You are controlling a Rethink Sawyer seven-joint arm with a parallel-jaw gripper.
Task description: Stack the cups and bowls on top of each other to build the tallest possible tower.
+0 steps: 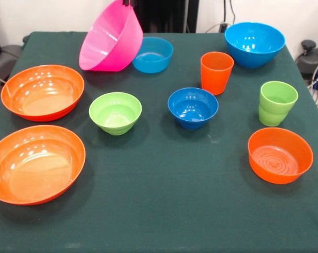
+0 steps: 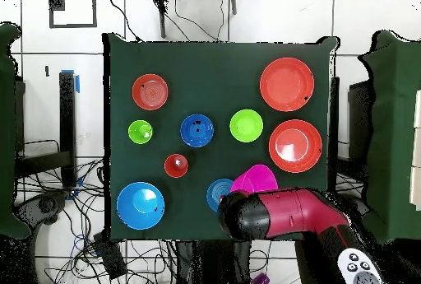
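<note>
Front view, near to far; clock directions refer to the table point(image 1: 164, 221) (dark green cloth) with 12 o'clock at the far edge.

1. Wide shallow orange plastic bowl point(image 1: 35, 163), approx. 8 o'clock, nearest the camera, upright.
2. Smaller orange plastic bowl point(image 1: 280, 154), approx. 4 o'clock, upright.
3. Second wide shallow orange bowl point(image 1: 42, 92), approx. 9 o'clock, just beyond item 1, not touching it.
4. Small lime green plastic bowl point(image 1: 115, 112) and small dark blue plastic bowl point(image 1: 192, 107), centre row, well apart.
5. Lime green plastic tumbler w/ stepped base point(image 1: 277, 103), approx. 3 o'clock, upright.
6. Orange tapered plastic tumbler point(image 1: 216, 72), approx. 1 o'clock, upright.
7. Sky blue plastic bowl point(image 1: 152, 54), approx. 12 o'clock; larger sky blue bowl point(image 1: 254, 44), approx. 1–2 o'clock, far corner.
8. Big pink plastic bowl point(image 1: 110, 37), approx. 11 o'clock, tilted steeply, opening toward camera-left, overlapping item 7's nearer bowl in the picture; contact w/ table: cannot tell.

Gripper point(image 1: 129, 2): only dark tips visible at the top edge, at the pink bowl's upper rim. Overhead view: red and black arm point(image 2: 284, 215) covers that rim. State of jaws: closed on that rim.
</note>
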